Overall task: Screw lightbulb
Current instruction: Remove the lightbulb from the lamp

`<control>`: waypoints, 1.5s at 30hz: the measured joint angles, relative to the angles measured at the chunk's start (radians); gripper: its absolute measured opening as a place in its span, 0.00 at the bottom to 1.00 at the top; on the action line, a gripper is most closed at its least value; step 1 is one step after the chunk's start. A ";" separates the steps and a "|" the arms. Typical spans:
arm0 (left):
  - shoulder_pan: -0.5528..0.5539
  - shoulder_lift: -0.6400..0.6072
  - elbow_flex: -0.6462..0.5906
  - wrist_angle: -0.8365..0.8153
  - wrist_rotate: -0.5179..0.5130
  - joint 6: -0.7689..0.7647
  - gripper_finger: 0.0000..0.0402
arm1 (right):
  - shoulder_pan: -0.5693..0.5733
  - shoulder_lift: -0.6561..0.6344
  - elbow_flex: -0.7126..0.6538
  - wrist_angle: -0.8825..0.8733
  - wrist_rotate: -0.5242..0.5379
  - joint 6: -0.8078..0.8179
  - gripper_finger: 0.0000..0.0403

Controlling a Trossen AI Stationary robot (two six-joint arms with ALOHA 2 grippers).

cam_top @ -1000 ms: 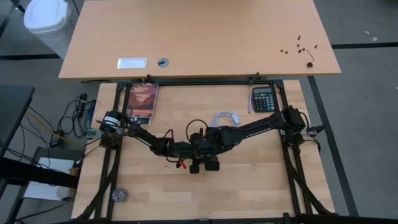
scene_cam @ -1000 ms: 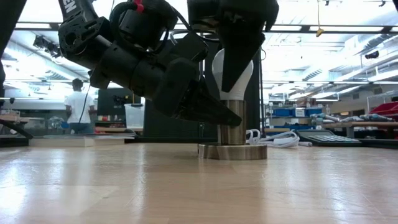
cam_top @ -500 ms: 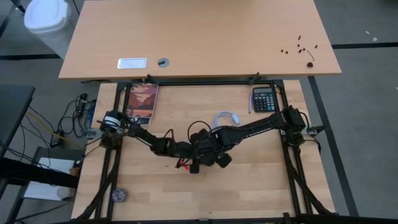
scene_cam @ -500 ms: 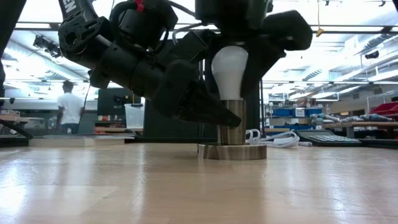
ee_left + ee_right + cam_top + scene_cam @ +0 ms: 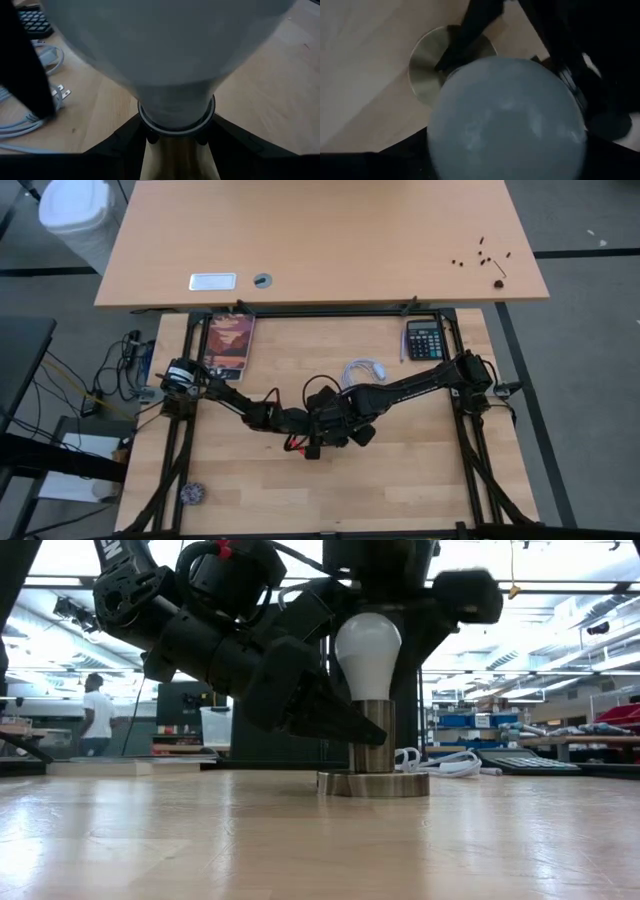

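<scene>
The white lightbulb (image 5: 367,655) stands upright with its narrow end in the silvery socket's post (image 5: 372,735), which rises from a round base (image 5: 373,783) on the table. My left gripper (image 5: 345,725) reaches in from the table's left and is shut on the post. My right gripper (image 5: 340,428) hangs over the bulb and is part open around its globe. In the right wrist view the bulb (image 5: 505,120) fills the picture, with the base (image 5: 427,65) behind it. My left gripper pinches the socket's upright post (image 5: 175,155) between its two fingers (image 5: 125,145), just under the collar that the bulb's neck enters. The fingers come slanting down from the table's left. The socket's base stays flat on the table. My right gripper has its two fingers open around the bulb's round globe (image 5: 445,140), one on each side. It comes from above, pointing down. The bulb stands upright, its narrow end in the socket.
A white cord with a plug (image 5: 362,370) lies just beyond the socket, and a calculator (image 5: 424,340) sits at the far right. A book (image 5: 228,343) lies at the far left and a small round thing (image 5: 193,493) at the near left. A person (image 5: 97,710) walks in the room behind.
My right gripper has turned about the upright bulb while staying over it: the finger that stood in front of the bulb in the low view has swung aside, and the whole globe now shows. My left gripper and the socket have kept still.
</scene>
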 joint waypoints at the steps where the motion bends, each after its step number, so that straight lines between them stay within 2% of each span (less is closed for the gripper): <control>1: 0.000 0.000 0.000 0.000 -0.001 0.002 0.48 | 0.001 -0.003 0.007 -0.011 0.000 0.032 0.74; 8: 0.000 0.001 0.000 0.001 -0.001 0.004 0.48 | 0.009 -0.034 0.051 -0.136 -0.034 0.229 0.79; 15: 0.000 0.000 0.000 0.002 -0.001 0.008 0.48 | 0.009 -0.068 0.051 -0.200 -0.047 0.357 0.79; 29: -0.008 -0.013 -0.001 -0.002 -0.009 0.057 0.48 | -0.015 -0.071 0.037 -0.251 -0.149 0.408 0.79; 40: -0.008 -0.014 0.000 -0.024 -0.010 0.027 0.48 | 0.006 -0.078 0.035 -0.281 -0.137 0.477 0.76; 45: -0.008 -0.014 0.000 -0.027 -0.011 0.021 0.48 | 0.016 -0.129 0.035 -0.278 -0.097 0.503 0.76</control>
